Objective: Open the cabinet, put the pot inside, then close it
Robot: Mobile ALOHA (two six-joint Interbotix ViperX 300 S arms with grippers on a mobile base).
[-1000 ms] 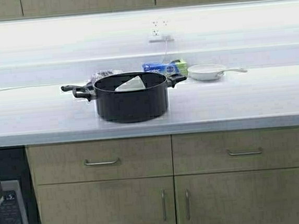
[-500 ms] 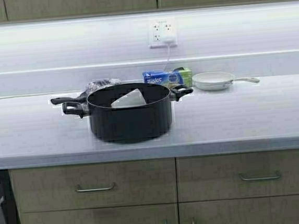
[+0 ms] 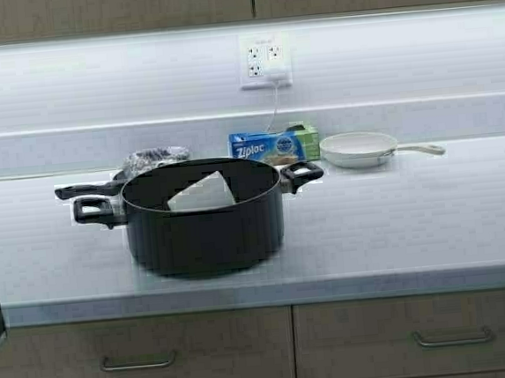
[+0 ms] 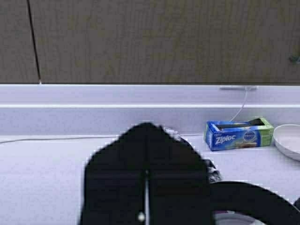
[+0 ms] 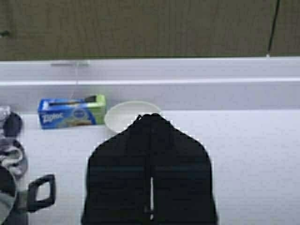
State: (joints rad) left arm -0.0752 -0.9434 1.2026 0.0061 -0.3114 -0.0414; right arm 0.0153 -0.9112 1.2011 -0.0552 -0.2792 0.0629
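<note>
The large black pot [image 3: 204,224] with two loop handles stands on the white counter [image 3: 397,221], left of the middle and near the front edge. Something white lies inside it. The tan wall cabinet [image 3: 113,8] is shut above; only the lower edge of its doors shows, with the handle ends near the seam. My left gripper [image 4: 147,126] is shut and empty, back from the counter, with the pot's rim [image 4: 253,197] beside it. My right gripper [image 5: 151,117] is shut and empty too, with a pot handle [image 5: 40,192] off to its side.
A white frying pan [image 3: 360,149] and a blue Ziploc box [image 3: 262,146] sit at the back of the counter. A long-handled black pan with grey cloth [image 3: 152,158] lies behind the pot. A wall outlet [image 3: 263,61] has a cord plugged in. Drawers [image 3: 139,362] are below.
The robot has driven forward towards the counter: the whole scene has grown and dropped in the high view, and the pot sits more to the left. Both grippers stay shut.
</note>
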